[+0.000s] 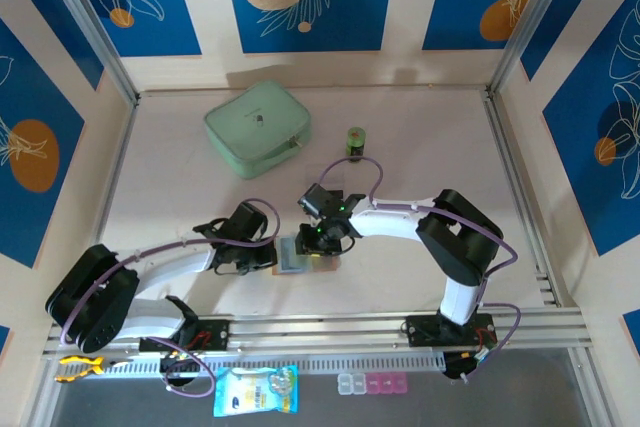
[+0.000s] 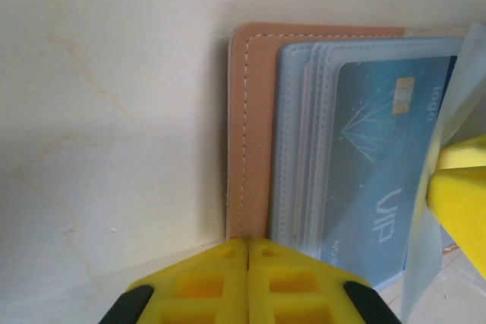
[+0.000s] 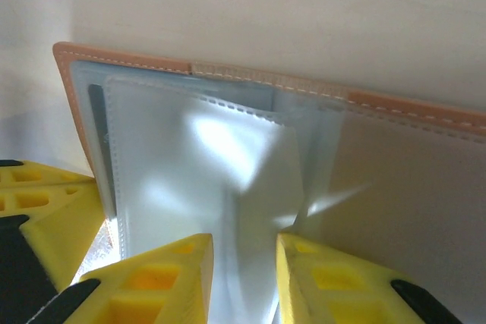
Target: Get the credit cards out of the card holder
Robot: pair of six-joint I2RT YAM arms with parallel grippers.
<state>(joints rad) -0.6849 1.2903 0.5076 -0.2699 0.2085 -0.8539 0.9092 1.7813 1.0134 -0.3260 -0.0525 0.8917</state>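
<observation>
One card holder (image 1: 297, 255) on the table, somewhat nearer the near edge than the middle, spread open flat with the tan stitched cover (image 2: 247, 134) down and the clear pockets up. Tucked into the top pocket on the side toward the left arm: one blue credit card (image 2: 380, 157) with a gold chip and pale print. Several stitched clear pockets are stacked around it, exact count hard to tell, and cannot tell whether more cards sit beneath. Two grippers at the holder, one on each side. Left gripper (image 1: 272, 255) (image 2: 248, 246): yellow fingers pressed tight together, tips right at the edge of the tan cover, touching or not hard to say. Right gripper (image 1: 320, 245) (image 3: 243, 252): fingers standing partly apart with a visible gap, straddling one clear sleeve (image 3: 228, 157) that rises bent and glaring from the holder's fold; pinched or merely passing between, cannot tell. Well apart, toward the far edge: one mint-green zip case (image 1: 257, 127) and, just to its right, one small green cylinder (image 1: 355, 140) standing upright. Beyond the near edge, below the arms' rail: one blue-and-white packet (image 1: 255, 392).
</observation>
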